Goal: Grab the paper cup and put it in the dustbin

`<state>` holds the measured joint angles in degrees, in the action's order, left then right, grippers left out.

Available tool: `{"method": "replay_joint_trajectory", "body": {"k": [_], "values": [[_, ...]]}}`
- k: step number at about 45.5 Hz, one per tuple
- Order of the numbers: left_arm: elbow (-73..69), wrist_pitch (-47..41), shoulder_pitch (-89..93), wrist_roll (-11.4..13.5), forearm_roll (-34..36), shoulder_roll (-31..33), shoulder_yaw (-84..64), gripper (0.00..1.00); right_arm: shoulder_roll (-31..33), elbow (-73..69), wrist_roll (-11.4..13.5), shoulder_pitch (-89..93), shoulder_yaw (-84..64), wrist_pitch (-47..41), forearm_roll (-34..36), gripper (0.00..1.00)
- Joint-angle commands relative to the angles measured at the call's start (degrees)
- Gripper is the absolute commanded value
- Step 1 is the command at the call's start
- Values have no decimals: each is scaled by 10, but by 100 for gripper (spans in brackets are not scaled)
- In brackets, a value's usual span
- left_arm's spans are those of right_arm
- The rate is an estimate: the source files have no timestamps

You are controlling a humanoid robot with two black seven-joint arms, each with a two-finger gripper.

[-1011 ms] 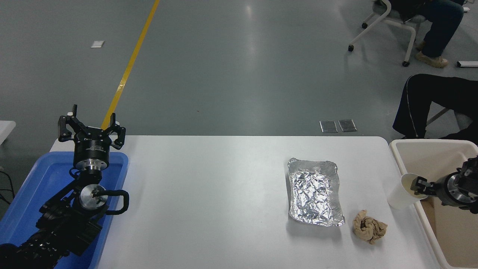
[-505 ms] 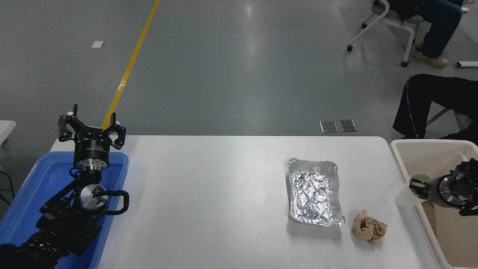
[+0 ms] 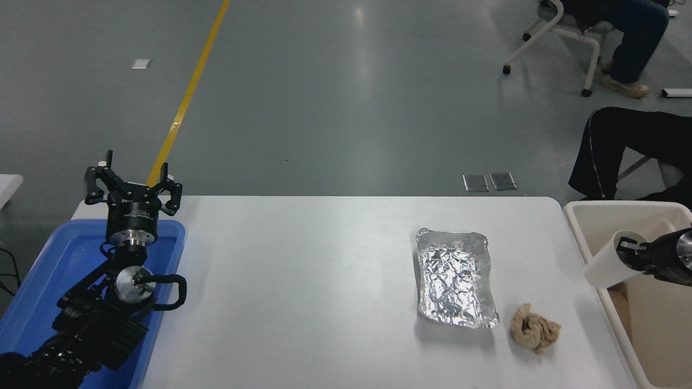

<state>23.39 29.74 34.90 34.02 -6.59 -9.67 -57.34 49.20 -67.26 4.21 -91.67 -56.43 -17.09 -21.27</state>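
Observation:
The white paper cup [image 3: 608, 261] is held in the air, tilted, over the left rim of the beige dustbin [image 3: 600, 212] at the table's right end. My right gripper [image 3: 630, 248] comes in from the right edge and is shut on the cup's rim, one finger inside the mouth. My left gripper [image 3: 132, 186] is parked open at the lower left, above the blue tray.
A crumpled foil tray [image 3: 455, 276] and a brown paper wad [image 3: 534, 326] lie on the white table [image 3: 303, 281] right of centre. A blue plastic tray [image 3: 51, 270] sits at the left edge. People's legs [image 3: 621, 146] and a chair are beyond the far right corner.
My right gripper has carried the cup up and to the right, from beside the dustbin's left wall to over its rim, and the cup has tilted more.

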Motion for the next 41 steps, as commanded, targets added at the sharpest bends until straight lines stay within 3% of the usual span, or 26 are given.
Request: {"method": "replay_joint_trajectory", "body": {"k": [1, 25, 41], "values": [[0, 0, 0, 0, 0, 0, 0, 99, 36, -148, -1, -257, -151, -37, -11, 0], [0, 0, 0, 1, 0, 0, 0, 99, 26, -200, -1, -636, -243, -273, -12, 0], [0, 0, 0, 0, 0, 0, -1, 99, 29, -193, 0, -617, -245, -276, -25, 0]]}}
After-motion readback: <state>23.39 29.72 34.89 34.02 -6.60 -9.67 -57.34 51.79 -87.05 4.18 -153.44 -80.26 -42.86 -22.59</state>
